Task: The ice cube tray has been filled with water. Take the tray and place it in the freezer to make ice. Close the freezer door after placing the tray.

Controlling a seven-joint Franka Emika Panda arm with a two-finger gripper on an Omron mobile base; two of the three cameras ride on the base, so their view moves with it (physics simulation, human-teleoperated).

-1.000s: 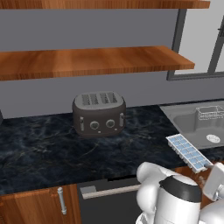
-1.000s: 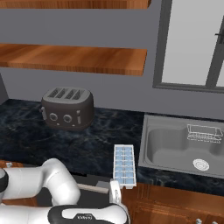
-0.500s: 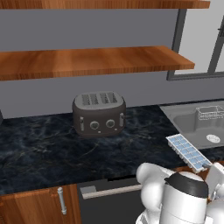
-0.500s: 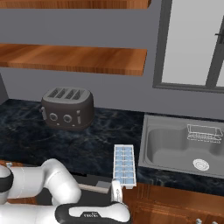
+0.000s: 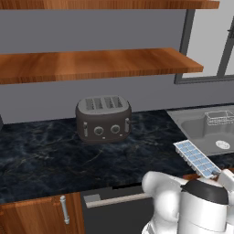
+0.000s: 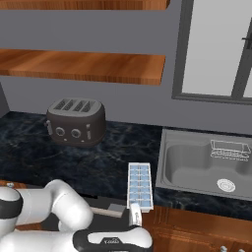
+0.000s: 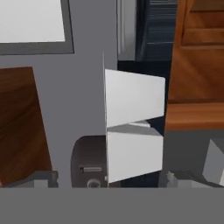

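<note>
tray [image 5: 198,158] flat on dark counter [image 5: 41,155] nr front edge, just left of sink [image 6: 206,165] | toaster [image 5: 103,118] further back-left | gripper jaws wide apart, holding nothing | arm low in front of counter

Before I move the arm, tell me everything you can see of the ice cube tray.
The ice cube tray is a long, narrow white tray, plastic by its look, with two rows of small pale-blue square compartments. It lies flat on the dark marbled counter at its front edge, just left of the grey sink, long axis running front to back. Nothing touches it but the counter. Its water level cannot be made out.
</note>
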